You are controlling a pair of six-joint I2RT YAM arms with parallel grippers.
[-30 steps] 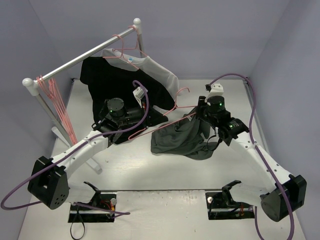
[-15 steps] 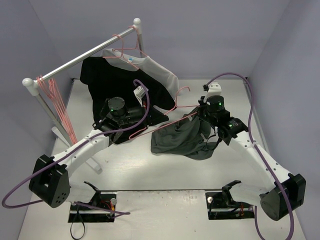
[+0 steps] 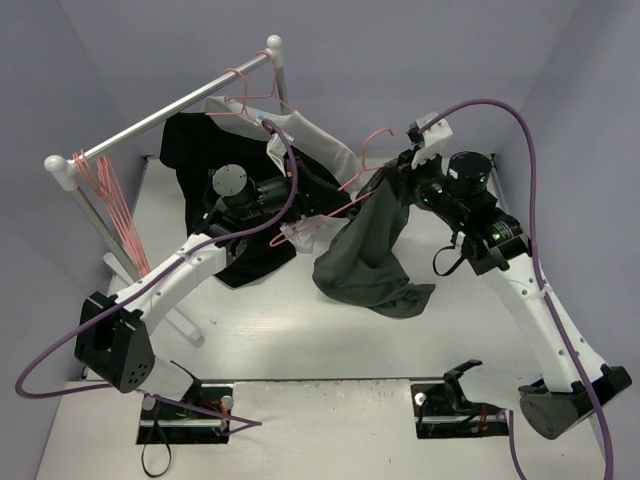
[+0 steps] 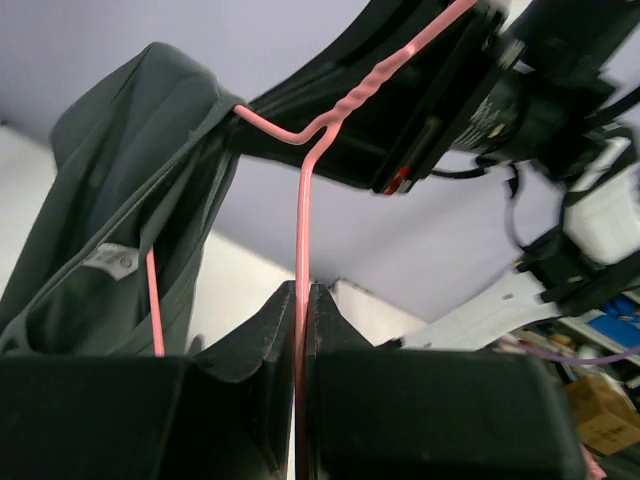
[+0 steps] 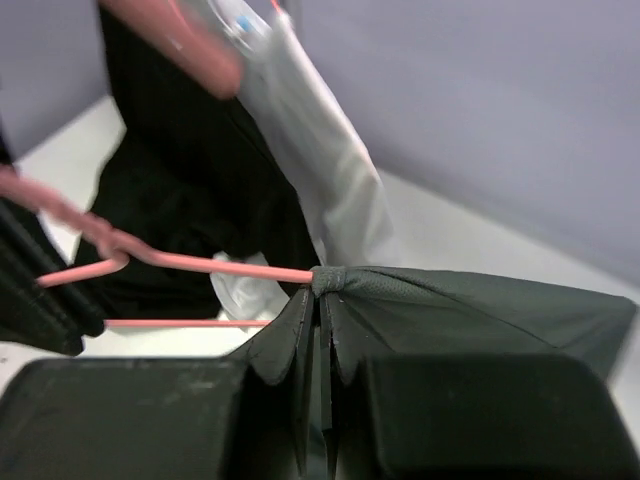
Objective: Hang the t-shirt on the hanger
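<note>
Above the counter's [image 3: 300, 340] far middle, t-shirt [image 3: 365, 260] dangles from right claw [image 5: 322, 300], clamped on its cloth; left claw [image 4: 302, 290] pinches hanger [image 4: 301, 220] wire; black shirt [image 3: 215, 150] on rail [image 3: 160, 115] crowds just behind

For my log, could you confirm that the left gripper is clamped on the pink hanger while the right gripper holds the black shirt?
Not quite: the right wrist view shows the right gripper shut on the dark grey-green t-shirt, not the black shirt behind it. The left gripper is indeed clamped on the pink hanger.
</note>
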